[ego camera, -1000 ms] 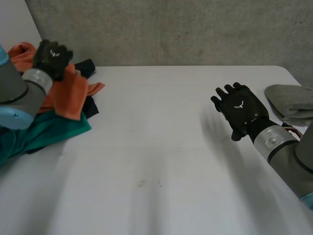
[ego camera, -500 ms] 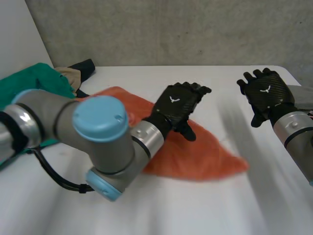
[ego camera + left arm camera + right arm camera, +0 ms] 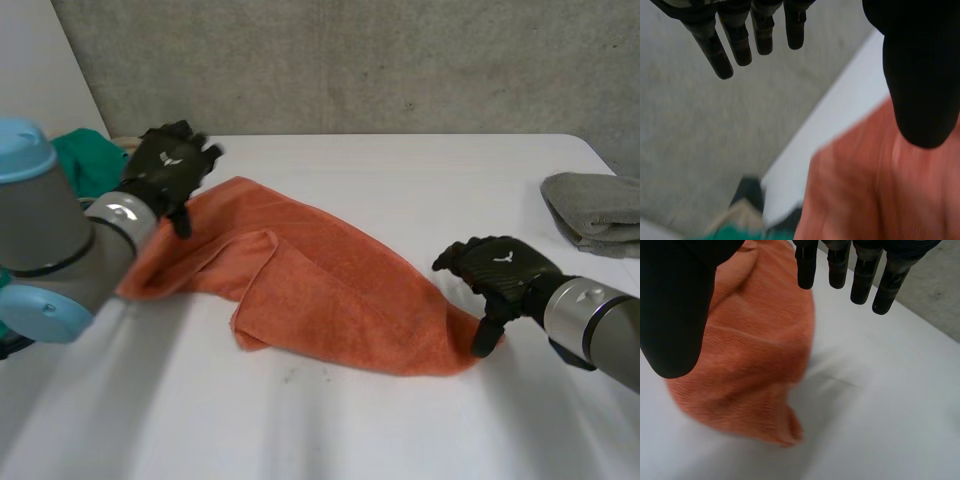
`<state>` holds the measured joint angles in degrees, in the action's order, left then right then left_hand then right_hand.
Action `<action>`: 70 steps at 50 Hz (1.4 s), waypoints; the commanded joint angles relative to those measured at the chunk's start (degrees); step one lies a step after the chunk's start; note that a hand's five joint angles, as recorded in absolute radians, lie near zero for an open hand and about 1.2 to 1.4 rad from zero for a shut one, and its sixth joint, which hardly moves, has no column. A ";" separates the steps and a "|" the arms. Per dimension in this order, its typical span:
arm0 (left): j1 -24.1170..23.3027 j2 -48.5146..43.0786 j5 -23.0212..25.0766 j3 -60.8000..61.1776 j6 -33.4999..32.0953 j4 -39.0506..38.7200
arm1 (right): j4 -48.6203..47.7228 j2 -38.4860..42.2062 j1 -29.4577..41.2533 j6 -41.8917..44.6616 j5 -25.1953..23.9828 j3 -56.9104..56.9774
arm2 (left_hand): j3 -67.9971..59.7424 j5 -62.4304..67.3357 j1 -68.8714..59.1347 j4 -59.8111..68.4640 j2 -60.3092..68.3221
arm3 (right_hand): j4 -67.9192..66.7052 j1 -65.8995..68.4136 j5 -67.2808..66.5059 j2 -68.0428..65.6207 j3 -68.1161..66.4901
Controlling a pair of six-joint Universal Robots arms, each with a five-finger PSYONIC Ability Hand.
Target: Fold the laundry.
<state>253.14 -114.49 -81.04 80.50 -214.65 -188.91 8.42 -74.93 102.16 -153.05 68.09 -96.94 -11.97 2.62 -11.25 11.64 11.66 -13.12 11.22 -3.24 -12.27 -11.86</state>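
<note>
The left robot hand (image 3: 168, 163) is spread, fingers straight and thumb apart, over the far left end of the orange towel (image 3: 330, 280). The right robot hand (image 3: 497, 275) is spread too, holding nothing, just at the towel's near right corner. The towel lies crumpled and slanted across the table (image 3: 420, 170), one edge turned over itself, so I think each hand should pinch its own corner and pull gently apart, so that the cloth lies flat before any fold.
</note>
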 commanded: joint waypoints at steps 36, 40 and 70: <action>5.53 -3.21 1.76 6.68 -7.37 5.05 | -17.03 6.20 -5.30 22.61 7.06 3.84 | -68.03 67.38 -68.75 68.36 68.34 | -66.88 68.78 -66.76 -67.73 -68.14; 4.91 1.01 1.76 9.23 -4.91 4.52 | -14.93 6.99 -5.05 22.35 7.58 7.54 | -68.03 67.38 -68.75 68.36 68.34 | -66.88 68.78 -66.76 -67.73 -68.14; 5.00 15.70 1.41 3.79 0.99 2.59 | -12.64 16.74 19.65 -16.94 11.71 8.08 | -68.03 67.38 -68.75 68.36 68.34 | -4.35 6.26 -4.24 -5.21 -5.62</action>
<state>258.15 -98.65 -79.65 85.42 -214.47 -186.33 -1.51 -64.89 117.97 -171.01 74.94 -92.37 -67.90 55.11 -63.13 68.64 68.13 -16.78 14.89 -6.68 -17.35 -16.23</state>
